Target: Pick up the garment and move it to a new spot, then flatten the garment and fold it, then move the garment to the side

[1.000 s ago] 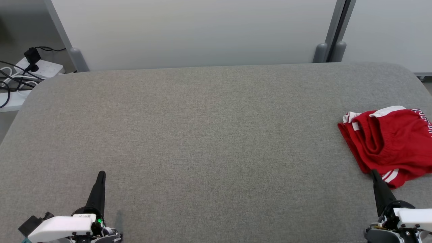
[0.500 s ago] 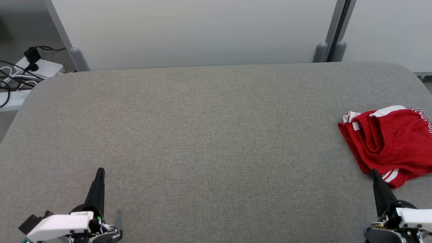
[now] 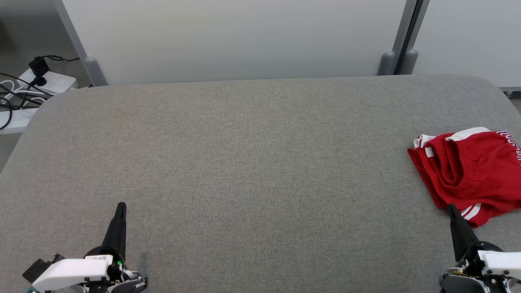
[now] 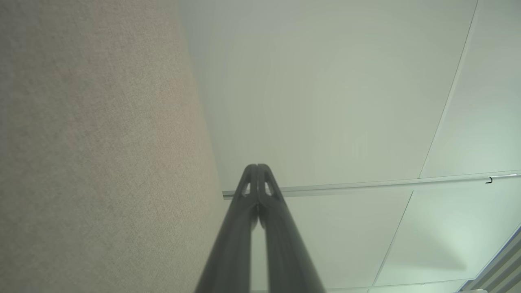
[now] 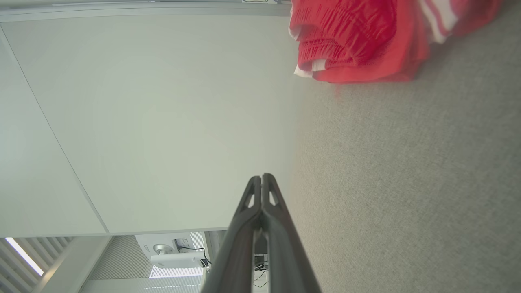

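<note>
The red garment [image 3: 468, 171] with white stripes lies folded into a compact bundle at the right edge of the grey fabric worktop [image 3: 244, 162], about midway between its near and far edges, with part of it running out of the head view. The right gripper [image 3: 451, 208] hovers over the near right corner, its two dark fingers pressed together on nothing, tips pointing at the garment's near hem but apart from it. The left gripper [image 3: 121, 207] hangs over the near left corner, its fingers likewise pressed together and empty.
</note>
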